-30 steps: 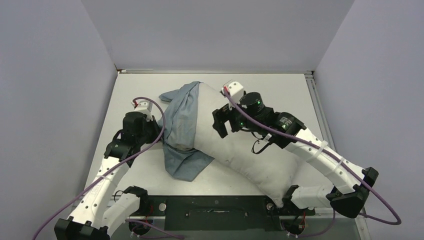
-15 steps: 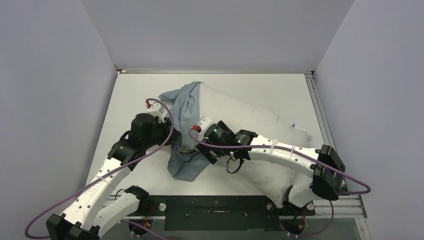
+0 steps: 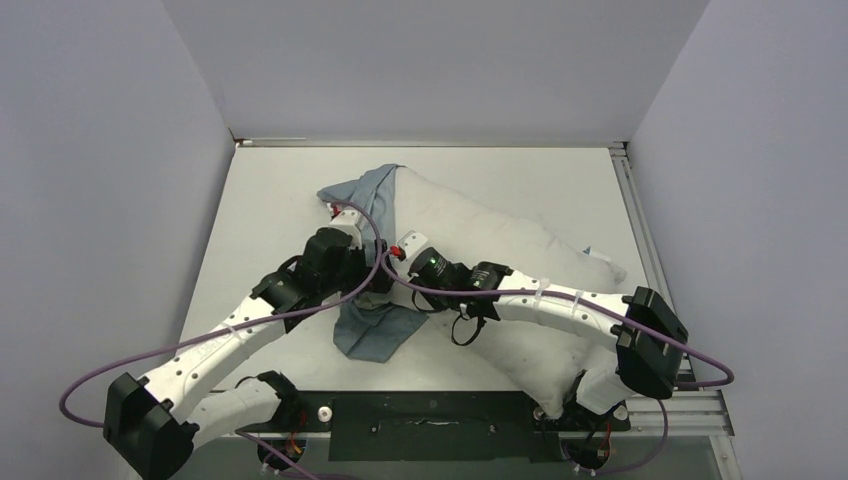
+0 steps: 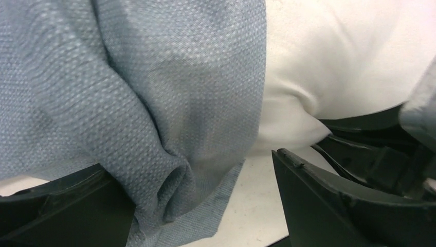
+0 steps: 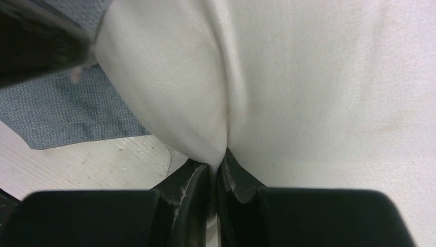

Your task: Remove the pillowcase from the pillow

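Observation:
The white pillow lies diagonally across the table. The blue-grey pillowcase is bunched over its left end, and a flap spills onto the table. My left gripper stands open at that bunch. In the left wrist view a hanging fold of the pillowcase sits between its fingers, beside the pillow. Right next to it, my right gripper is shut on a pinch of the pillow's cloth. In the right wrist view that gripper squeezes the pillow, with the pillowcase at the left.
Bare white table shows left of the cloth and behind the pillow. A metal rail runs along the right edge. A black base plate lies at the near edge. Grey walls close in on three sides.
My left arm moved right to the bunched pillowcase and its gripper opened. My right arm came down from above the pillow to its left edge and shut on the pillow's cloth.

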`<move>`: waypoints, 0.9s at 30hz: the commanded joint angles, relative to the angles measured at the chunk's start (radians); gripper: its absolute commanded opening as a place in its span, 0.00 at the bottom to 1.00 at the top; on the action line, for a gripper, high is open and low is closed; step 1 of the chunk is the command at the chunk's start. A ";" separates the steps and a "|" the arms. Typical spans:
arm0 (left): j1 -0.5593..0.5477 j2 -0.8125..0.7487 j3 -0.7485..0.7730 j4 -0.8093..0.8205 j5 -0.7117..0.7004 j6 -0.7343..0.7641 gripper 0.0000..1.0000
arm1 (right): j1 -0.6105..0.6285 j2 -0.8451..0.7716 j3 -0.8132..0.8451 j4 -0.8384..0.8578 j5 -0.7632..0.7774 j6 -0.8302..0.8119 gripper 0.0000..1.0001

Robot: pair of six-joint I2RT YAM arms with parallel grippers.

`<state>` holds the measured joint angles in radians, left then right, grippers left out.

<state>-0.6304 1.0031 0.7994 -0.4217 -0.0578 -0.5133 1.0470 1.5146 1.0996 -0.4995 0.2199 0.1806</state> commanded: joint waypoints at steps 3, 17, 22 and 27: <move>-0.103 0.101 0.014 0.082 -0.240 -0.012 0.96 | -0.009 -0.019 -0.006 0.036 -0.040 0.031 0.05; -0.032 0.198 -0.041 0.119 -0.455 -0.079 0.58 | -0.096 -0.129 -0.063 0.001 -0.059 0.095 0.05; 0.075 0.177 -0.075 0.085 -0.468 -0.072 0.16 | -0.198 -0.189 -0.090 -0.039 -0.065 0.131 0.05; 0.176 0.141 -0.071 0.006 -0.528 -0.060 0.00 | -0.312 -0.237 -0.072 -0.101 -0.048 0.155 0.05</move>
<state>-0.5270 1.1873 0.7311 -0.3119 -0.4656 -0.5987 0.8326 1.3525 1.0222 -0.4938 0.0929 0.3096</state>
